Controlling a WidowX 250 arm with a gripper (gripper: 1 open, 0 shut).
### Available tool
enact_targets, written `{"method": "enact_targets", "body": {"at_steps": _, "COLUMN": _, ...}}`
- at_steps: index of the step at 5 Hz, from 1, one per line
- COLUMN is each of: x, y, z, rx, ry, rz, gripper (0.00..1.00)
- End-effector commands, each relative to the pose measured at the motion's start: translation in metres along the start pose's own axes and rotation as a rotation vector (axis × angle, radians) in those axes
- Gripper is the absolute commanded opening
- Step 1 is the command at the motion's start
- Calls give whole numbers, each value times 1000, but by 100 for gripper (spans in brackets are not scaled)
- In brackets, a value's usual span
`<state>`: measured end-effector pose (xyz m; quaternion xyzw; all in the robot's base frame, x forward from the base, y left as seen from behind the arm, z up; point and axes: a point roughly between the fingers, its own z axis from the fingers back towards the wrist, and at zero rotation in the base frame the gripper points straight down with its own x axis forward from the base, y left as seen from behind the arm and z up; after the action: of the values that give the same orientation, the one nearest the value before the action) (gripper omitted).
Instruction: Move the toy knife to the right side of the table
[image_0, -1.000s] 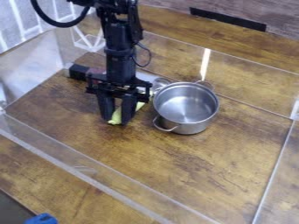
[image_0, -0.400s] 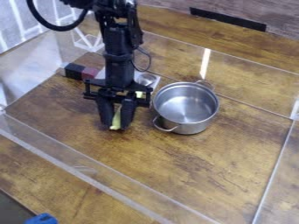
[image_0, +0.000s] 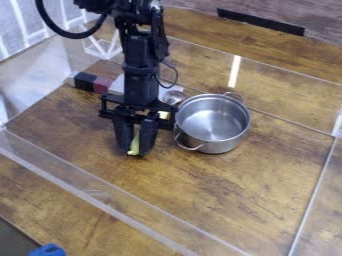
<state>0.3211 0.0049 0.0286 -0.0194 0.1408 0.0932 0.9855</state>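
The toy knife (image_0: 94, 77) lies flat on the table (image_0: 254, 205) at the back left. Its black-and-dark-pink handle shows left of the arm, a bit of its light grey blade (image_0: 170, 95) shows to the arm's right, and the arm hides its middle. My gripper (image_0: 132, 146) points down in front of the knife and apart from it, left of the pot. Its black fingers (image_0: 118, 133) are closed on a spoon-like utensil's yellow-green handle, whose tip sticks out below them.
A steel pot (image_0: 214, 122) with a small side handle stands just right of the gripper. Low clear acrylic walls (image_0: 80, 182) edge the tabletop. A blue object (image_0: 47, 250) lies outside the front wall at the bottom left.
The gripper has slid a little toward the front of the table, and the spoon-like utensil between its fingers came with it. Knife and pot have not moved.
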Motion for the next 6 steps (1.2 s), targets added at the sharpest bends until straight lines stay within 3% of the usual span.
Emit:
{"method": "enact_targets", "body": {"at_steps": 1, "x": -9, "y": -8, "z": 51, "rx": -4, "ry": -97, "rz": -28, "gripper": 0}}
{"method": "enact_targets", "body": {"at_steps": 2, "x": -15, "y": -31, "z": 79, "rx": 1, "ry": -129, "rz": -67, "gripper": 0}}
{"method": "enact_targets", "body": {"at_steps": 3, "x": -5, "y": -86, "z": 97, "rx": 29, "ry": -154, "rz": -163, "gripper": 0}}
{"method": "enact_targets", "body": {"at_steps": 4, "x": 4, "y": -139, "z": 102, "rx": 46, "ry": -166, "rz": -235, "gripper": 0}}
{"method": "enact_targets", "body": {"at_steps": 6, "x": 12, "y": -130, "z": 99, "rx": 56, "ry": -183, "rz": -210, "gripper": 0}}
